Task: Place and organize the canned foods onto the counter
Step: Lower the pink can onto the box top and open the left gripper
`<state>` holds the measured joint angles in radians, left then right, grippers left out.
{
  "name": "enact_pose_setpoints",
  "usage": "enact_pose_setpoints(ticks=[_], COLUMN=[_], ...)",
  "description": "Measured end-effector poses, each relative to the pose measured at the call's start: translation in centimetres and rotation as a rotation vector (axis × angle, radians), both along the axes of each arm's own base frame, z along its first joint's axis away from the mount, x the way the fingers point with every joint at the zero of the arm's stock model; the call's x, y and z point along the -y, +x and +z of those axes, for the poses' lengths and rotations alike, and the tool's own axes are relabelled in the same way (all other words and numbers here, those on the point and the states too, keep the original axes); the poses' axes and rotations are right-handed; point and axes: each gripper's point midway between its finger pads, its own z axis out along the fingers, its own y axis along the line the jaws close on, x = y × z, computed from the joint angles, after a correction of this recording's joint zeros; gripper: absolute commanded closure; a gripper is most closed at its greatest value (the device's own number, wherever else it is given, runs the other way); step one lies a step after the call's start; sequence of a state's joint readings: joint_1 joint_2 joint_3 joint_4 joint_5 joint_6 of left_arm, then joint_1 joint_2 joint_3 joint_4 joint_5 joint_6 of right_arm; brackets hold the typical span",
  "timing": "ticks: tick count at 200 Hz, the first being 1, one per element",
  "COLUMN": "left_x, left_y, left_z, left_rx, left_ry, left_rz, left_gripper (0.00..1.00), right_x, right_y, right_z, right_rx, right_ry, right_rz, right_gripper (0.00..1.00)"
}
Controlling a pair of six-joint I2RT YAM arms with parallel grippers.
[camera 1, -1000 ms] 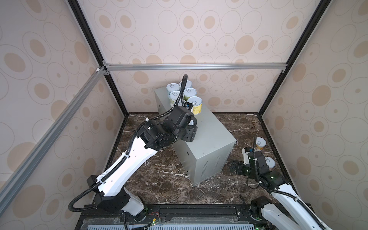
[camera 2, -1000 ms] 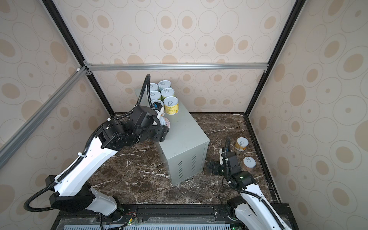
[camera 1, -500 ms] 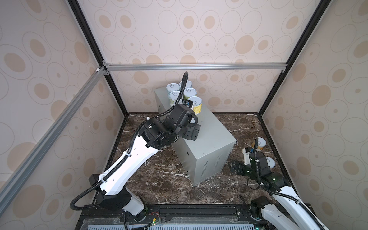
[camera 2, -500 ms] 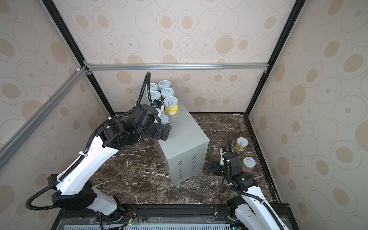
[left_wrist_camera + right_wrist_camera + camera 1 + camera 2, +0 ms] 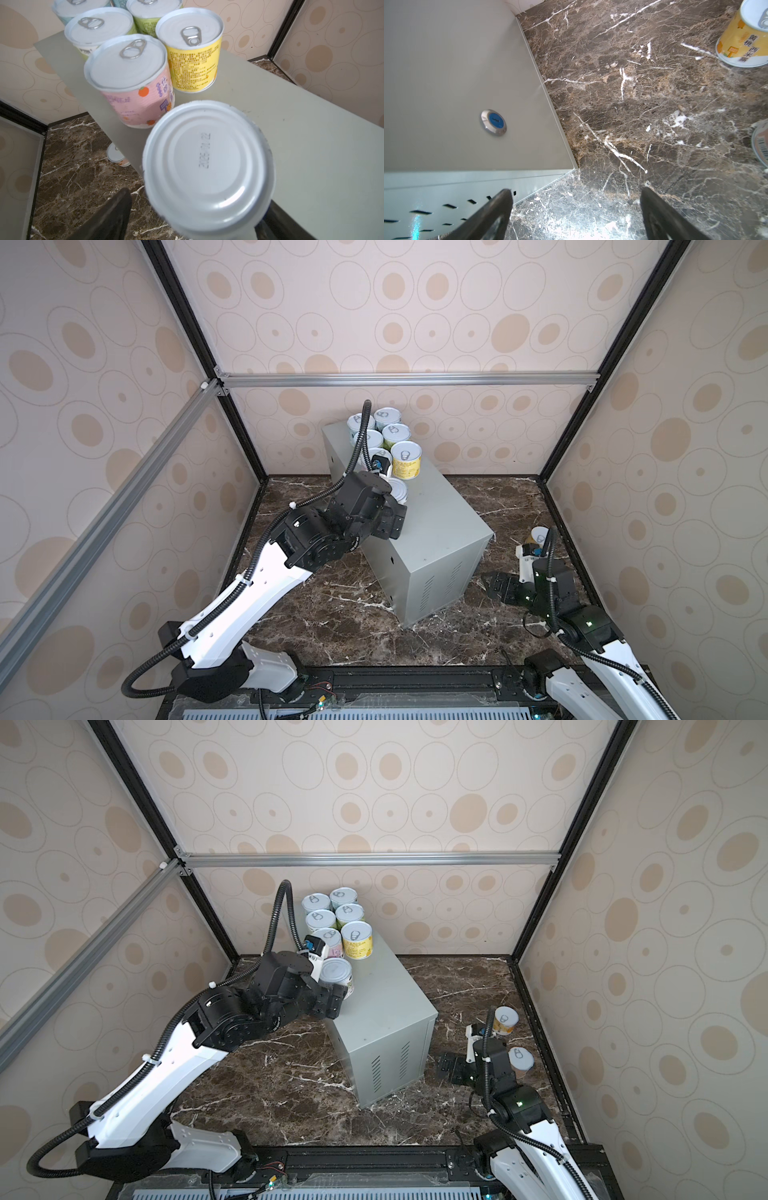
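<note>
Several canned foods stand in two rows at the far end of the counter (image 5: 440,526) (image 5: 390,1006) (image 5: 301,128). Among them are a yellow can (image 5: 407,464) (image 5: 356,944) (image 5: 193,68) and a pink can (image 5: 133,99). Nearest in the row, a can (image 5: 399,489) (image 5: 337,974) (image 5: 207,166) stands with its plain date-stamped end up. My left gripper (image 5: 392,524) (image 5: 330,1004) (image 5: 195,216) is open around this can, and one finger (image 5: 112,214) is clear of it. An orange can (image 5: 539,534) (image 5: 505,1020) (image 5: 745,41) stands on the marble. My right gripper (image 5: 496,587) (image 5: 446,1067) (image 5: 575,199) hangs open and empty by the counter's corner.
A second can (image 5: 520,1060) (image 5: 761,143) stands on the marble beside the right arm. Another can (image 5: 117,155) sits on the floor left of the counter. Patterned walls and black frame posts close in the back and both sides.
My left gripper has let go of the date-stamped can and drawn back a little toward the front. The can stays on the counter. The right arm has risen a little.
</note>
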<state>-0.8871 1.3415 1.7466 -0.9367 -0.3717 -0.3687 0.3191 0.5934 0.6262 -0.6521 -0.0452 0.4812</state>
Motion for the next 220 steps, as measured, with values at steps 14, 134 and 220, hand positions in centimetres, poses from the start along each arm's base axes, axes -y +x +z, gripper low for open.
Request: enact_pose_setpoints(ticks=[14,134,220], left_x=[-0.3,-0.8,-0.6], left_y=[-0.2,1.5,2.5], left_z=[-0.6,-1.9,-2.2], left_rx=[0.000,0.061,0.087], left_ry=[-0.008,-0.047,-0.072], left_rz=[0.007,0.125,0.145], left_gripper=[0.16,0.22,0.22], right_x=[0.0,0.0,-0.1], right_y=[-0.1,-0.1,-0.1], right_z=[0.0,1.1,0.8], right_rx=[-0.013,0.003,-0.014], right_ry=[-0.005,-0.006,-0.006], right_rz=[0.000,0.006,0.008], right_gripper=[0.02,0.02,0.02])
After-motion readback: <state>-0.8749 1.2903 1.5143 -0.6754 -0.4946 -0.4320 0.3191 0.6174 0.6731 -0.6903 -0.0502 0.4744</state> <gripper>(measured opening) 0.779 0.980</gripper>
